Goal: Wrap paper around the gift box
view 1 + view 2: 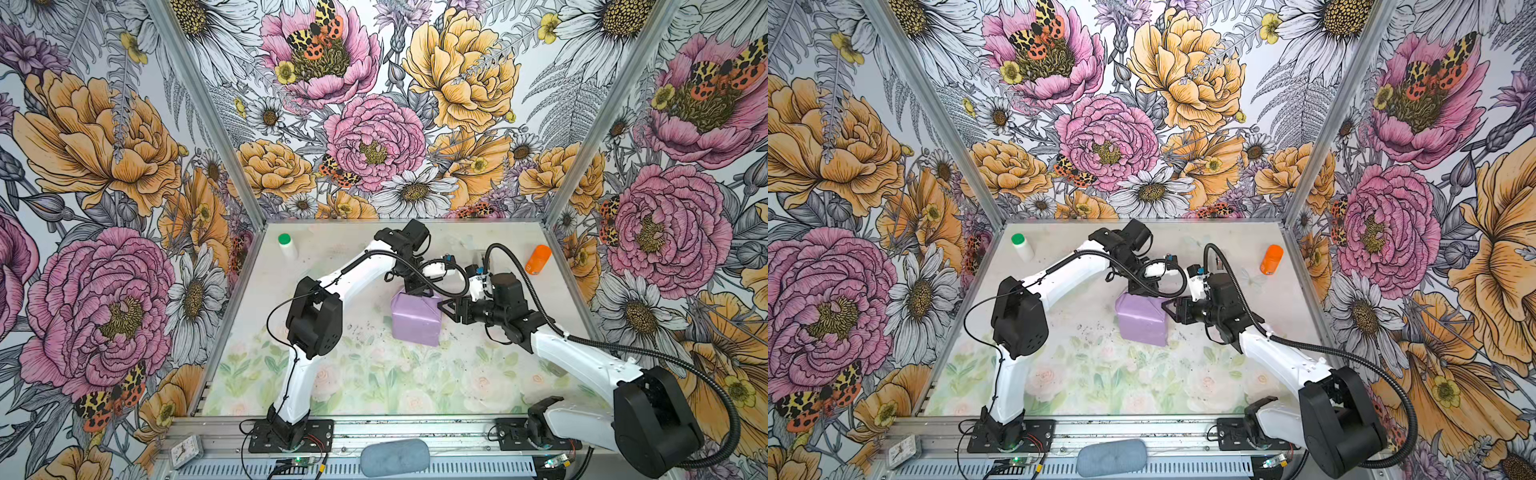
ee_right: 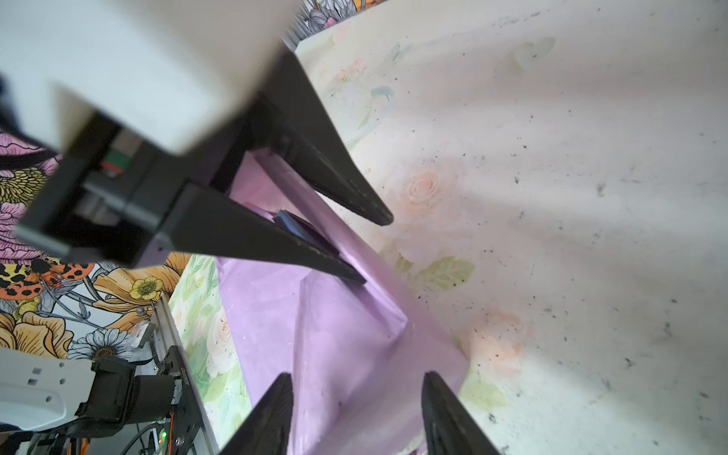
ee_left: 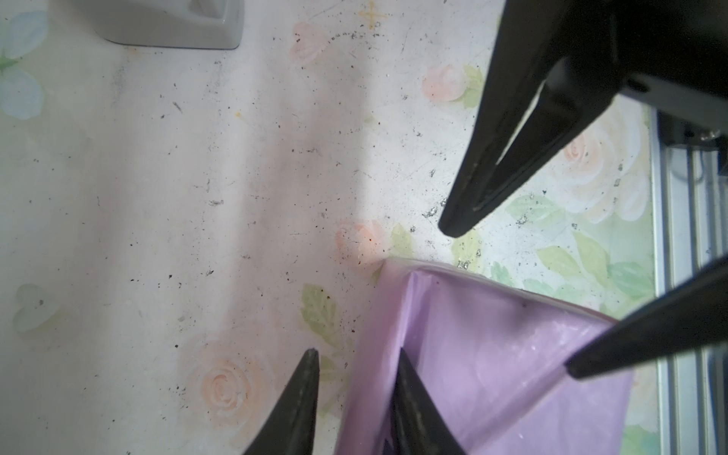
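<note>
The left end effector (image 3: 356, 354) has its fingers apart, straddling an upright flap of the paper (image 3: 492, 354) at the far end of the parcel. One finger is inside the fold and the other outside, over bare tabletop (image 3: 197, 197). In the right wrist view a sliver of the navy gift box (image 2: 299, 230) shows between those two fingers, with paper around it.

The right end effector (image 2: 356, 376) is also spread, and the lilac paper (image 2: 346, 335) lies under the gap between its tips. I cannot tell whether either tip touches the sheet.

In both top views the left end effector (image 1: 415, 289) comes down onto the parcel's far edge. Its arm rises from the near rail to a high elbow on the left, reaches away and to the right, and folds at the wrist. The right end effector (image 1: 446, 309) points leftward at the parcel's far right corner from a nearly level forearm.

The gift box sits mid-tabletop, hidden from above under the paper (image 1: 415, 320) (image 1: 1142, 320). The parcel looks about as wide as it is deep, so no long axis is clear. Its edges are turned slightly off the tabletop's, and its unfinished, folded end faces the back wall.

A grey dispenser (image 3: 169, 27) stands well apart from the parcel.
</note>
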Robot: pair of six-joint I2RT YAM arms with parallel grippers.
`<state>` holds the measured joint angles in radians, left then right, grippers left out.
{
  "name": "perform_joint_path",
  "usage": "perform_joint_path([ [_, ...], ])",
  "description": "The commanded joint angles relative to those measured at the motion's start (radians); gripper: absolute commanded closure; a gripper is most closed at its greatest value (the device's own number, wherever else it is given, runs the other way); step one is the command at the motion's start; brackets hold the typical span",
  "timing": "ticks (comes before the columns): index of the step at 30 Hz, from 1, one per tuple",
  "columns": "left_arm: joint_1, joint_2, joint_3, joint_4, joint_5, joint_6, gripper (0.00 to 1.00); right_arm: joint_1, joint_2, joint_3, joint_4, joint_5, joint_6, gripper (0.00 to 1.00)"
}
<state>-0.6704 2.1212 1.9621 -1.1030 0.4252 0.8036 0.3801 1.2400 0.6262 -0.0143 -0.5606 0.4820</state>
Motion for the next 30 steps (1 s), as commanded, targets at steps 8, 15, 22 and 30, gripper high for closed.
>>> perform_joint_path([
  [8, 0.01, -0.048, 0.088, -0.015, -0.04, -0.123, 0.54, 0.029, 0.107, 0.02, -0.101, 0.141, -0.097, 0.47],
  [15, 0.044, -0.141, 0.1, 0.016, -0.116, -0.3, 0.36, 0.033, 0.124, 0.032, -0.107, 0.15, -0.123, 0.47],
  [22, 0.151, -0.287, -0.118, 0.175, -0.238, -0.559, 0.33, 0.036, 0.12, 0.032, -0.11, 0.141, -0.137, 0.47],
  [30, 0.3, -0.638, -0.663, 0.575, -0.234, -0.796, 0.3, 0.041, 0.11, 0.031, -0.111, 0.132, -0.145, 0.47],
])
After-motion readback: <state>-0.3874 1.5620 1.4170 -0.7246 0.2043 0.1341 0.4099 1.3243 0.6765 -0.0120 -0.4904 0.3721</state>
